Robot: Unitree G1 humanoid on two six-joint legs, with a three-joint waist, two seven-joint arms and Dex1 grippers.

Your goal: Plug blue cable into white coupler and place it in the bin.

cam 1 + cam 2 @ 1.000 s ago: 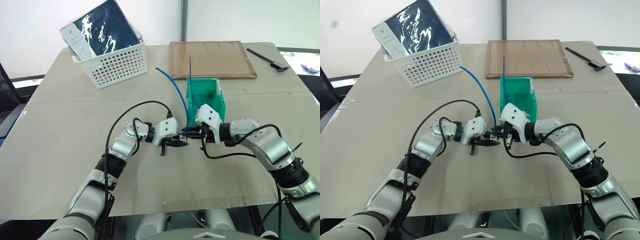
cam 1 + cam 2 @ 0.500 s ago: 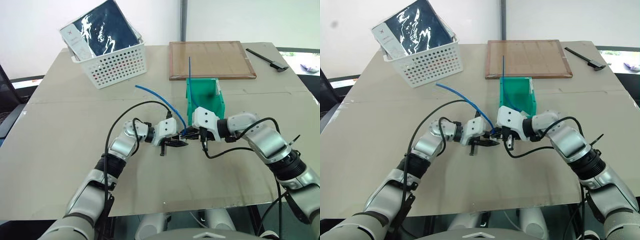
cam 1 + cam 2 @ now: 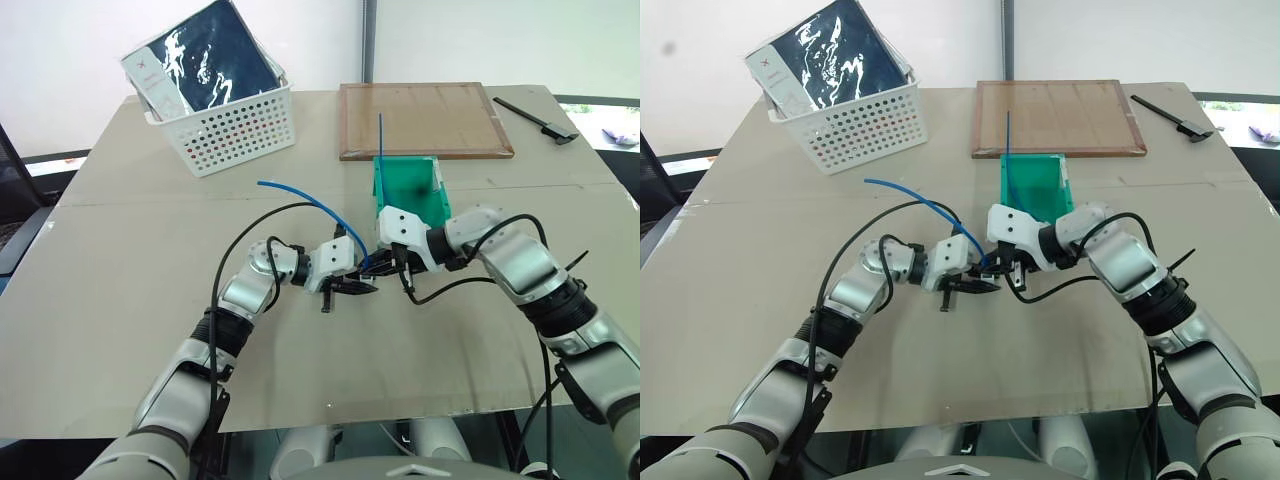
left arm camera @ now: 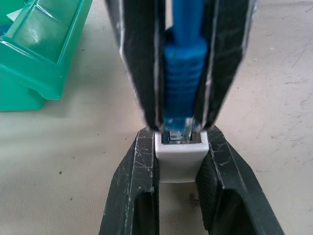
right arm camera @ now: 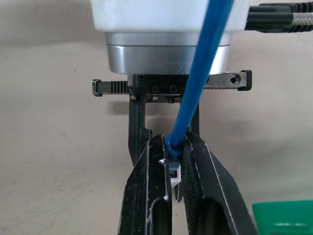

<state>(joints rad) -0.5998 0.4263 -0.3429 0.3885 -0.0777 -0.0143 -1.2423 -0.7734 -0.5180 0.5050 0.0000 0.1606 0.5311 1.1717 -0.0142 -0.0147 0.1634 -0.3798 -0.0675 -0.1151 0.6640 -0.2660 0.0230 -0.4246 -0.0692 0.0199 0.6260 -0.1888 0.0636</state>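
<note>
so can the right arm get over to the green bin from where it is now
Probably yes. The bin stands right behind the right gripper with nothing between them. But that gripper is shut on the blue cable, whose plug meets the white coupler held in the left gripper, so both arms are tied together.

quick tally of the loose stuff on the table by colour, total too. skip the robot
Blue: 2 (blue cable held in the pincers, second blue cord standing in the bin)
Green: 1 (bin)
White: 2 (coupler, perforated basket)
Brown: 1 (wooden board)
Black: 1 (tool at the far corner)
Total: 7
</note>
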